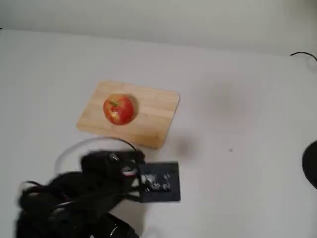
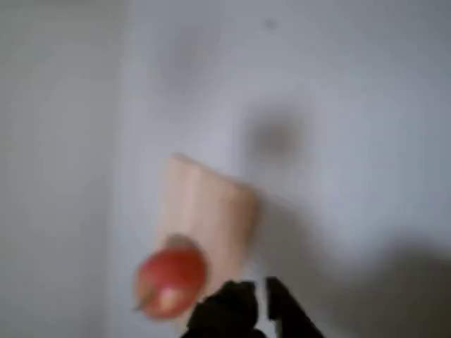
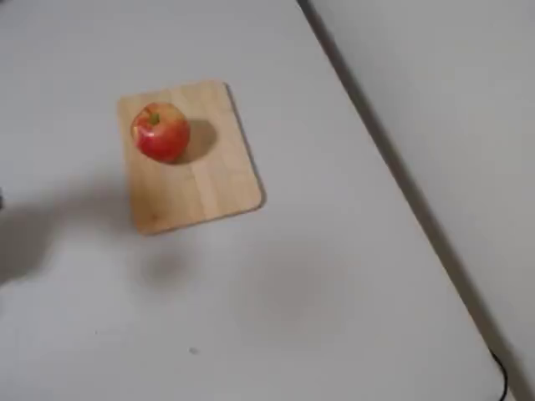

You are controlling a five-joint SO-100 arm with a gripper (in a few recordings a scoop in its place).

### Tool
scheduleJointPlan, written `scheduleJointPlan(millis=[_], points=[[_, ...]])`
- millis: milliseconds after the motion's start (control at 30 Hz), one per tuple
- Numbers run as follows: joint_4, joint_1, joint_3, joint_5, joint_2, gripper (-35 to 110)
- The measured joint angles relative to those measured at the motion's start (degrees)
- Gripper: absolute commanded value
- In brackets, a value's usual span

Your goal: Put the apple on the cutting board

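With the apple (image 1: pixel 119 109) already sitting on the cutting board (image 1: pixel 153 116) at upper left of centre in both fixed views, the black gripper (image 2: pixel 262 299) hangs clear of it, low in the wrist view. The fruit lies just left of the blurred fingers, apart from them. Whether the jaws are spread or closed cannot be told. The task looks done.

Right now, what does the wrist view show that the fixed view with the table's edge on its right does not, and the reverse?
The wrist view alone shows the black pincer at its bottom edge, blurred, so I cannot tell whether it is open. The fixed view alone shows the table's right edge and the floor beyond it. Both show the red apple resting on the wooden cutting board, near one end of it, on the white table.
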Motion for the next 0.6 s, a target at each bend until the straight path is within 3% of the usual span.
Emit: scheduleJointPlan(millis=[300, 600], points=[[-5.01, 2.11, 23.64, -0.44, 7.91, 0], [-6.33, 2.11, 26.19, 0.18, 8.35, 0]])
